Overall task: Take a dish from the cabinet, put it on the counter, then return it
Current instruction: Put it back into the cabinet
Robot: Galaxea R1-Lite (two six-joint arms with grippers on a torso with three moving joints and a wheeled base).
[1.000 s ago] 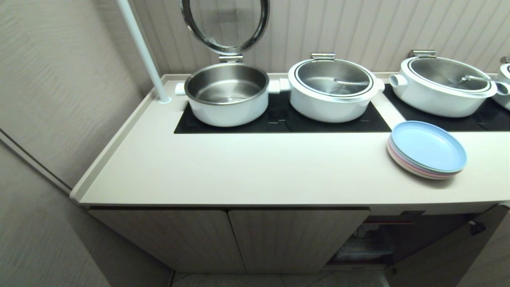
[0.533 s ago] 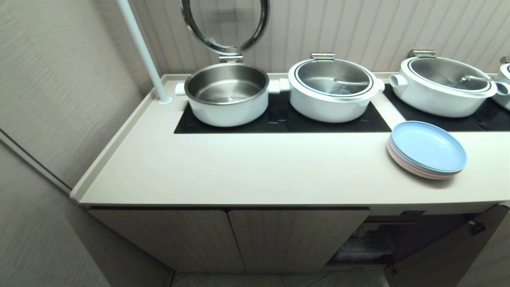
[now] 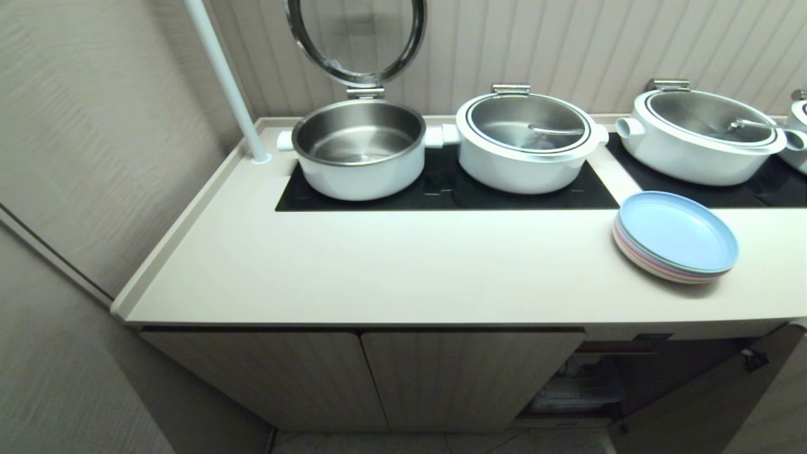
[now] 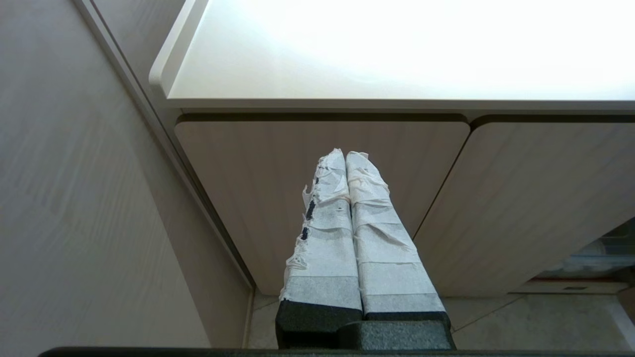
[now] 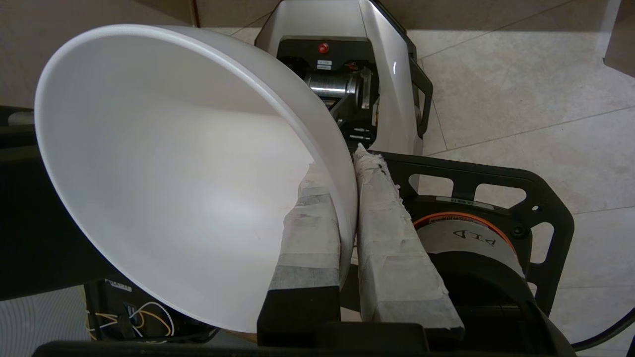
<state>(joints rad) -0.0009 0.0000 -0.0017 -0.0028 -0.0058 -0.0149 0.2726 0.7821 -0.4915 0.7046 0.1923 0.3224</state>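
Nothing has shifted since the earlier frames. The right gripper, low beside the robot's base over the floor, is clamped on the rim of one white bowl, while the left gripper hangs pressed together, empty, before the cabinet, whose two doors are shut and right bay open. On the counter beyond sit one plate stack and three pots, a fourth at the edge.

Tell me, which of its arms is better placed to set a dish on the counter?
Right, probably. The right gripper already pinches a white bowl by its rim. The left gripper is shut, empty, facing the cabinet doors.
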